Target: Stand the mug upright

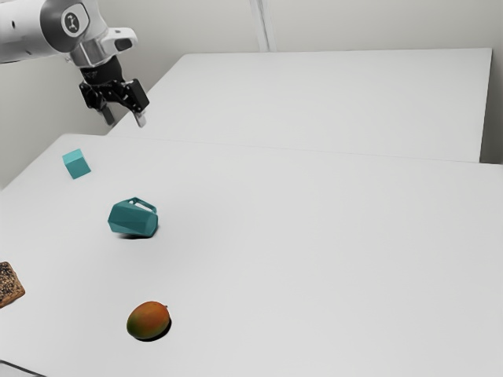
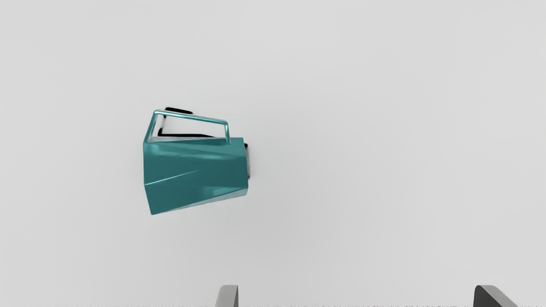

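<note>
The teal mug (image 1: 134, 220) lies on its side on the bench (image 1: 314, 275), inward from the far corner at the exterior view's left, and the raised claw (image 1: 124, 119), wide and empty, could roll it by closing off-centre on tapering sides or snagging the handle (image 2: 192, 116)

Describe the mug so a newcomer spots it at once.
On the white table, look between the pale teal cube and the mango. The mug lies there on its side, dark teal and faceted; its loop handle sets it apart from both.
</note>
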Robot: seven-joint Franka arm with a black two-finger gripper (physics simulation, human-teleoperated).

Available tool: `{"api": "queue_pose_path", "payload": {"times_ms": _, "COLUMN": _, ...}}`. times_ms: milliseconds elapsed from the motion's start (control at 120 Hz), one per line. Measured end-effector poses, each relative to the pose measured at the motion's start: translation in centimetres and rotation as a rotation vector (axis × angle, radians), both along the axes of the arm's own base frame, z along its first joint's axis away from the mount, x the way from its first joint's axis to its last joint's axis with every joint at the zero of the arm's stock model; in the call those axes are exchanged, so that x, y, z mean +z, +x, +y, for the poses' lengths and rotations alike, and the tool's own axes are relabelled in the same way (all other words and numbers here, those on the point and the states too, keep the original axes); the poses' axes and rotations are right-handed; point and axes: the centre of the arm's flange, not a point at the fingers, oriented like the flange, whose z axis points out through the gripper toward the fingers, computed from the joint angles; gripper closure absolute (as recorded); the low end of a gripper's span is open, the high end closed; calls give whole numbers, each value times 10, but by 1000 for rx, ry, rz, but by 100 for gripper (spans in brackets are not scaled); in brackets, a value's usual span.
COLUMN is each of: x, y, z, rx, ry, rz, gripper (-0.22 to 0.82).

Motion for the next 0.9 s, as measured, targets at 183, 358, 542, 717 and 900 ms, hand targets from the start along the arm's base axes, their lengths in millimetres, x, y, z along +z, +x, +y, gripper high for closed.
{"api": "queue_pose_path", "payload": {"times_ms": 183, "x": 0, "y": -1, "z": 0, "rx": -7, "ry": -2, "rz": 3, "gripper": 0}}
{"api": "queue_pose_path", "payload": {"times_ms": 358, "x": -7, "y": -3, "z": 1, "rx": -8, "ry": -8, "rz": 20, "gripper": 0}}
{"api": "queue_pose_path", "payload": {"times_ms": 542, "x": -1, "y": -12, "z": 34, "rx": 41, "ry": -86, "rz": -3, "gripper": 0}}
{"api": "queue_pose_path", "payload": {"times_ms": 717, "x": -11, "y": -33, "z": 125, "rx": 150, "ry": -232, "rz": -44, "gripper": 0}}
{"api": "queue_pose_path", "payload": {"times_ms": 900, "x": -77, "y": -36, "z": 200, "rx": 192, "ry": -401, "rz": -33, "gripper": 0}}
